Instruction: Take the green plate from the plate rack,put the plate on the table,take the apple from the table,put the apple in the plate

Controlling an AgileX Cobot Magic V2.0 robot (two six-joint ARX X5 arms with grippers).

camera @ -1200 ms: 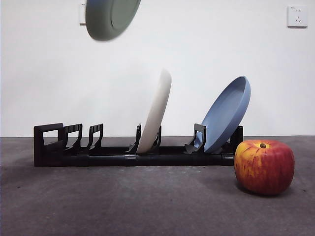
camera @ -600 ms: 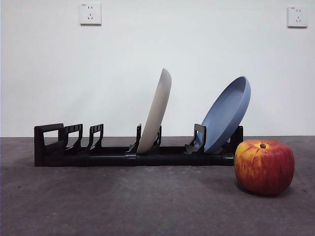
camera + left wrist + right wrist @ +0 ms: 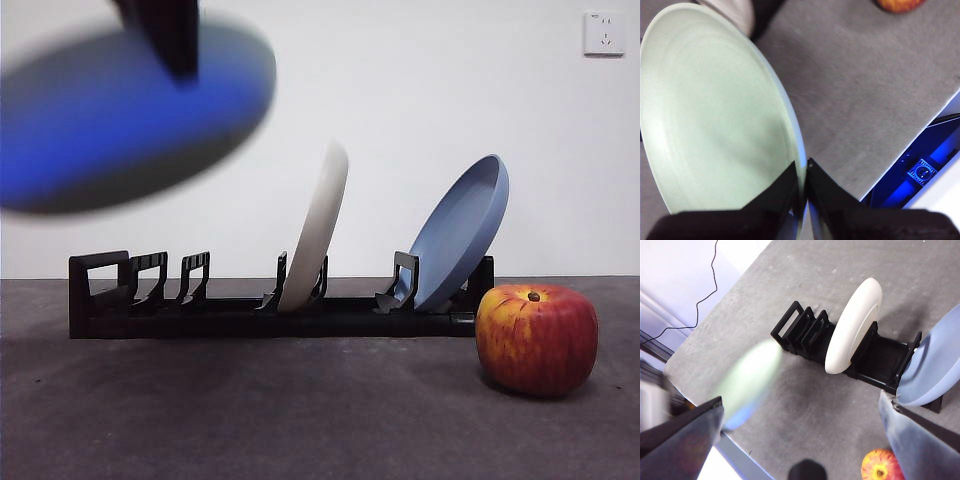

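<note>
While my left claw (image 3: 802, 192) pinches the rim of the green plate (image 3: 710, 115), its two black jaws are drawn narrow with only the plate's edge between them. In my left wrist view the plate fills the left half of the frame, pale sage with faint rings inside. In the front view it shows as a large blurred disc (image 3: 130, 115) in the upper left of the frame, looking dark and bluish there, held up in the air above the handle end of the plate rack (image 3: 270, 310), with my dark claw coming down onto it from the top edge. In my right wrist view it is only a pale green smear (image 3: 747, 377) at centre left.

My right claw (image 3: 800, 440) hangs high over the scene with its jaws spread wide at the two lower corners of its own view, gripping nothing.

On the table (image 3: 300, 420) the rack runs across the middle of the front view. A cream-white plate (image 3: 318, 230) leans in a slot near the centre of the frame, and a blue plate (image 3: 460, 230) leans in a slot to the right of it. At lower right the apple (image 3: 537, 340) sits on the table, just beside the rack's right end; I cannot tell whether they touch.
</note>
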